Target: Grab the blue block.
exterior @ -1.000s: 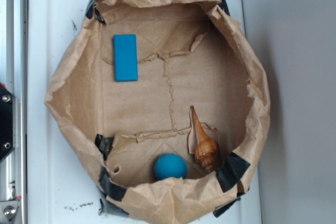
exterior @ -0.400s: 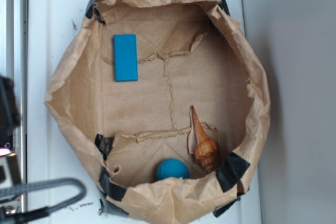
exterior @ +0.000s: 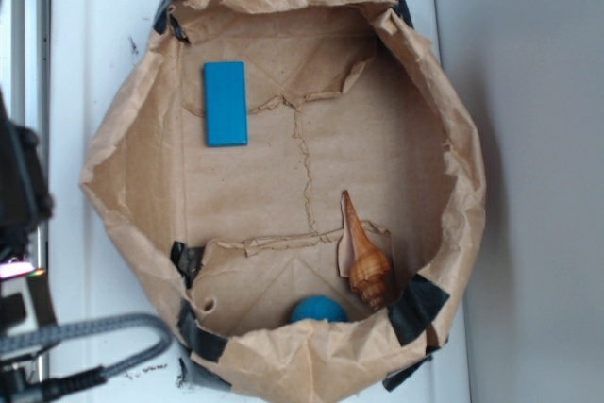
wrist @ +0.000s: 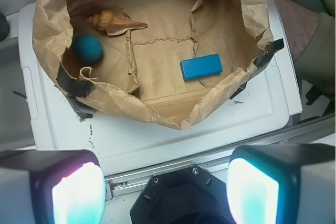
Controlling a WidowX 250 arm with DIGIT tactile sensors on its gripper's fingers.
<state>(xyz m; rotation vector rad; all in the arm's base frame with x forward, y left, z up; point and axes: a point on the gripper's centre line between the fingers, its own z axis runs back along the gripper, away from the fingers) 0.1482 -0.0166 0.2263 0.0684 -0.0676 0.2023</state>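
Here the gripper [wrist: 165, 187] sits along the bottom edge of the wrist view, its 2 pale glowing fingers [wrist: 71, 192] spread wide apart with nothing between them, hanging outside the bag and well short of anything inside it. In the exterior view only dark arm parts and a grey cable loop [exterior: 113, 337] show at the lower left edge.

The flat bright-blue rectangular block [wrist: 201, 67] lies on the floor of the crumpled brown paper bag [wrist: 157, 111], right of centre in the wrist view and near the bag's folded wall; in the exterior view it [exterior: 226, 103] lies in the upper left of the bag, well apart from the other things.

The likeliest trouble is the bag's raised, rumpled rim, which stands between the gripper and the block: a low approach could snag the paper and drag the whole bag. The block is thin and flat, so the fingers may scrape the paper floor or slip off its smooth faces. A round blue ball [wrist: 87, 48] near the tan spiral seashell [wrist: 113, 22] shares the colour, and could be mistaken for the target.

The bag, patched with black tape [exterior: 416, 307], rests on a white plastic tray-like surface [exterior: 94, 44] with some dark scuffs. A metal rail [exterior: 14, 63] runs down the left edge, and plain grey ground fills the right.
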